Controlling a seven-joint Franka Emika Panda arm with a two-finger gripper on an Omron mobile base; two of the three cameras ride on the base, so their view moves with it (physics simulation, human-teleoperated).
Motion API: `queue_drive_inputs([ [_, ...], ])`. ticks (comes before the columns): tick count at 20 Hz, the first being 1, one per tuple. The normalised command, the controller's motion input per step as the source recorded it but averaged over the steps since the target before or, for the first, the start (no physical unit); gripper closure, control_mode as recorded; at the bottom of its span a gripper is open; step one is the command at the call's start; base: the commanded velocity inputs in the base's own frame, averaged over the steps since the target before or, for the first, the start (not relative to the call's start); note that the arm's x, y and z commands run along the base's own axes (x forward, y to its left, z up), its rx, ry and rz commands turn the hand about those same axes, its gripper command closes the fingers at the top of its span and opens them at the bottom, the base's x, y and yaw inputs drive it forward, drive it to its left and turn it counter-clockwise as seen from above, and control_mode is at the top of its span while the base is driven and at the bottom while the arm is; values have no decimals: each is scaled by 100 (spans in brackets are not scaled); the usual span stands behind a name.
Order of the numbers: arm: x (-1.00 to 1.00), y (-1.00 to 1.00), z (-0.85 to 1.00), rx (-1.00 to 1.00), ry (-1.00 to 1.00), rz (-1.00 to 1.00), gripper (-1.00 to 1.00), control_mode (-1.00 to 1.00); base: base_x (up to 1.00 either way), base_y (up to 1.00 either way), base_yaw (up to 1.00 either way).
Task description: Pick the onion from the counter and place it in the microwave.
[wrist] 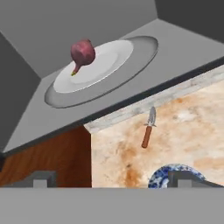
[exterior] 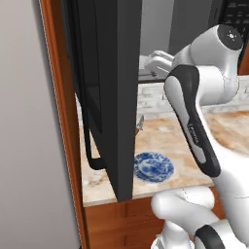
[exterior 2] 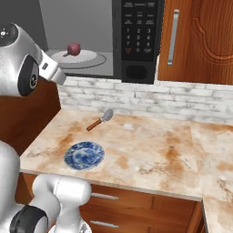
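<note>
While jaws empty — onion (wrist: pixel 82 52) beyond

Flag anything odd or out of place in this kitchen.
Nothing is spilled or damaged. The small reddish-purple onion sits on the white turntable plate inside the open black microwave; a wooden-handled knife lies loose on the marbled counter.

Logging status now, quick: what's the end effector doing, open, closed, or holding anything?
End effector: open and holding nothing; the onion sits on the turntable inside the microwave.
</note>
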Motion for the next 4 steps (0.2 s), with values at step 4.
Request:
queue_drive_inputs([
  [4, -100, -27, -28, 0, 0, 9, -100, -100, 0, 0, 0],
])
